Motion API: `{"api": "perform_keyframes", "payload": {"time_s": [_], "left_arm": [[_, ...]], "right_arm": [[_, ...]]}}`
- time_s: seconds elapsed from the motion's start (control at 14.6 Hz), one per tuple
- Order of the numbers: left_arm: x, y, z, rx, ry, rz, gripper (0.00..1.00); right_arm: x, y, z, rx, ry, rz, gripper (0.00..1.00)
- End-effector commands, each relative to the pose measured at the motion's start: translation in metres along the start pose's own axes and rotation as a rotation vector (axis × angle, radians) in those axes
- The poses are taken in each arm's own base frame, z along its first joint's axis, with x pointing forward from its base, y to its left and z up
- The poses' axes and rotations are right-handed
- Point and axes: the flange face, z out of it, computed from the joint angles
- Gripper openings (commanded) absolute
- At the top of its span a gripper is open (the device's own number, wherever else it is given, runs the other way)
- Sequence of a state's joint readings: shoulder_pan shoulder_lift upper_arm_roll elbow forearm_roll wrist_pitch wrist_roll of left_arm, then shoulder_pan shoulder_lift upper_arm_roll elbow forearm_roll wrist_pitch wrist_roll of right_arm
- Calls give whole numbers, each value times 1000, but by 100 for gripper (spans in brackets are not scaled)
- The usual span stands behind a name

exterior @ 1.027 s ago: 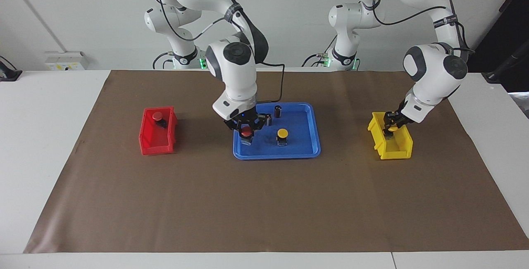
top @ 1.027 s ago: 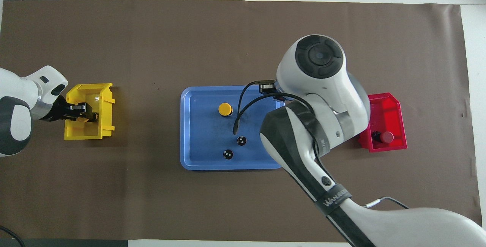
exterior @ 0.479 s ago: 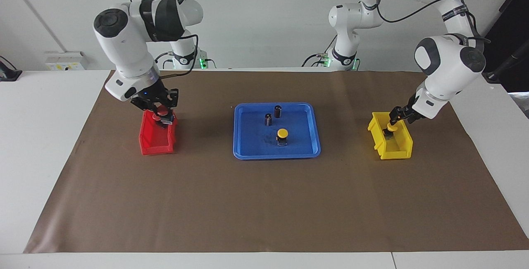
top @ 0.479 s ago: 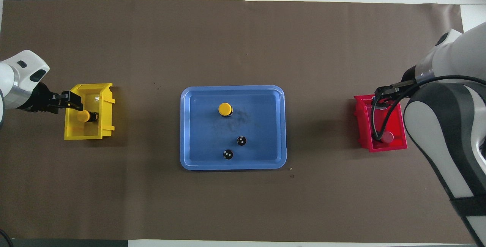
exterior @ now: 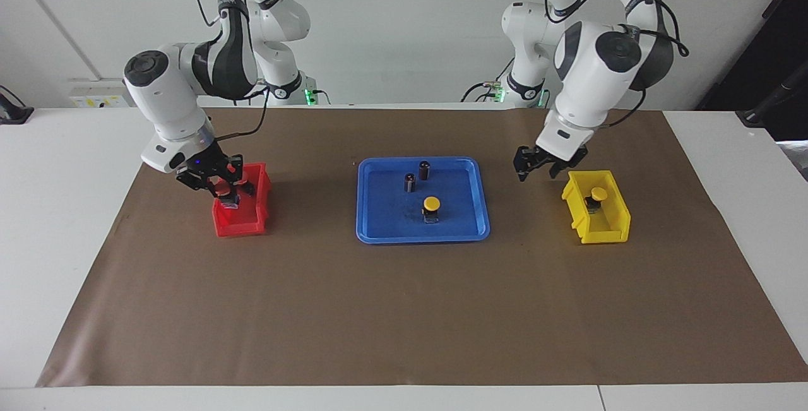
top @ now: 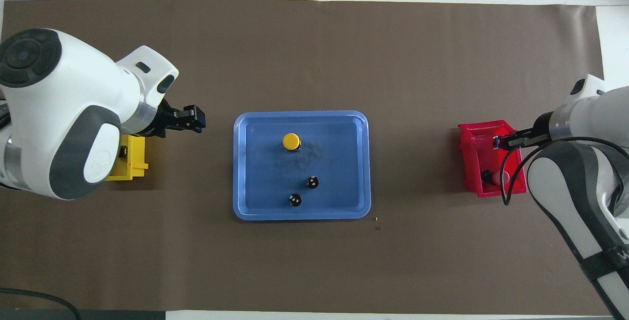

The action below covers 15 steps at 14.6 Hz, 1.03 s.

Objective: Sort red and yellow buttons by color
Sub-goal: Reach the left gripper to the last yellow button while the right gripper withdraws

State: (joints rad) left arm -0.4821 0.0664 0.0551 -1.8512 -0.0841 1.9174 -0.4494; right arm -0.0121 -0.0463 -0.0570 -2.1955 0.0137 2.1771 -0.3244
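1. Black-fingered, the right gripper (exterior: 226, 191) sits at the left of the facing view, held above the red bin (exterior: 242, 225); its fingertips pinch a red button (exterior: 222, 192) whose cap shows between them.
2. A second red button (top: 501, 178) lies in that bin, seen at the right edge of the overhead view, at the bin's end nearer the robots.
3. The left gripper (exterior: 538, 169) hangs right of centre in the facing view, over the brown mat (exterior: 404, 310) between the blue tray (exterior: 480, 209) and the yellow bin (exterior: 603, 231); its fingers stand spread and hold nothing.
4. One yellow button (exterior: 597, 197) stands upright inside the yellow bin, apart from the left gripper.
5. The other yellow button (exterior: 431, 208) stands upright on the blue tray at the centre of the frame, in the half of the tray farther from the robots.
6. Two small dark cylinders (exterior: 417, 176) with silvery tops stand close together on the tray, nearer the robots than that yellow button.
7. The mat covers most of the white table (exterior: 69, 165).
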Motion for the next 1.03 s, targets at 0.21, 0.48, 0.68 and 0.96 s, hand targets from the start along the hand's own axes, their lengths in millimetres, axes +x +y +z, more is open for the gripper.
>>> {"api": "perform_keyframes", "payload": {"time_s": [0.21,0.48,0.68,0.96], "left_arm": [[-2,120,83,-7,8,-58,77],[-6,138,109,2,4,-51,78],[-15,149,111,5,0,-67,81],[-22,156,120,13,-7,-66,81]], "right_arm": [[-11,-12,18,-9,34,-32,29],[-8,-14,34,-10,38,-37,29],[-10,-15,42,-10,35,-39,30],[-15,-18,53,-14,46,-37,38]]}}
